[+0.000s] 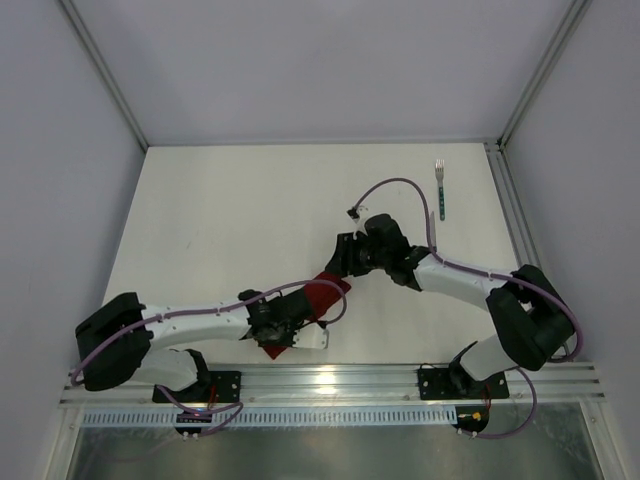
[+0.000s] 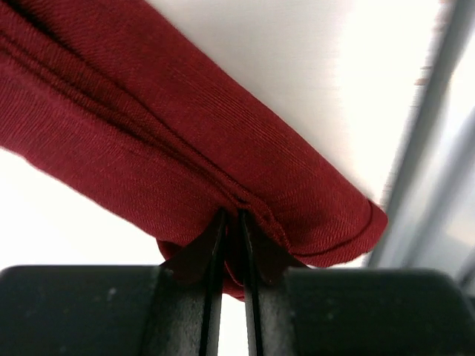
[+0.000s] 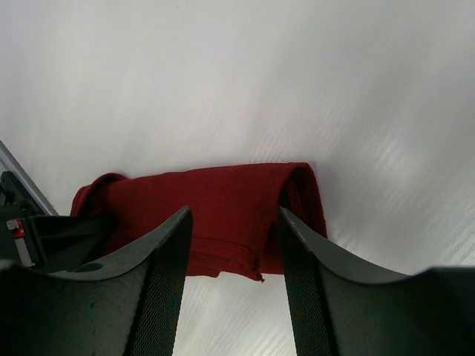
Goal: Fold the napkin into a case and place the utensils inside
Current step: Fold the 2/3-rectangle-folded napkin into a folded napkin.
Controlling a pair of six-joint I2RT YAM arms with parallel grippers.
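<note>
Judging by the napkin (image 1: 322,293), already folded narrow near the middle of the table (image 1: 230,220), near end pinched in the clenched left gripper (image 2: 231,222), far end under the spread-open right gripper (image 3: 234,219): folding nearly done, nothing loaded, with the fork (image 1: 440,190) far right.

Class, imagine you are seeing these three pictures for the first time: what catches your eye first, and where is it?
The dark red napkin, folded into a thick band near the front middle of the white table, stands out most. The left pincer is clamped on one folded end of it, while the right pincer hovers open just above it. Far off at the back right lies a lone fork.
</note>
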